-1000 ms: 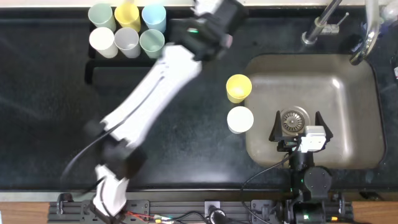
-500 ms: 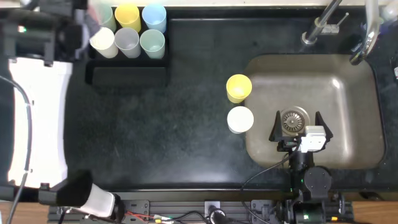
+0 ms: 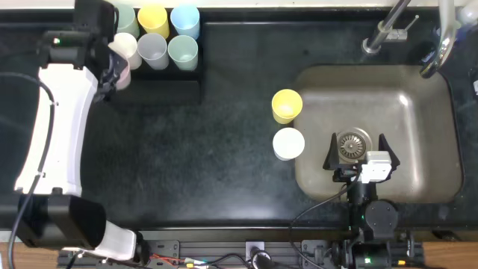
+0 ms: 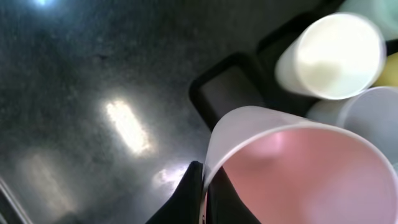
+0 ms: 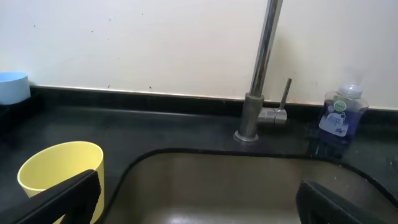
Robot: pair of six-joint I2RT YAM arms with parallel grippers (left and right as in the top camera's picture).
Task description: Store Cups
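- The left gripper [image 4: 204, 194] is clamped on the rim of a translucent pink cup [image 4: 298, 177], holding it over the dark counter [image 3: 224, 164] at the left end of the black tray [image 3: 153, 91].
- An upright white cup [image 4: 333, 56] in the tray stands just beside the pink cup, with a grey cup [image 4: 373, 115] next to it and an open tray compartment [image 4: 229, 93] near.
- From above, the left arm covers the tray's left corner and part of the cups there. The pink cup is hard to make out beneath the wrist.
- A yellow cup [image 3: 287, 104] and a loose white cup [image 3: 288, 143] stand close together on the counter at the left rim of the sink [image 3: 418, 112].
- The right gripper [image 3: 356, 152] hangs over the sink's drain, fingers spread wide and holding nothing.
- Behind the sink rise a faucet [image 5: 264, 68] and a soap bottle [image 5: 341, 115] whose label print is too small to read. A blue cup [image 5: 12, 86] is cut off at the frame's edge.
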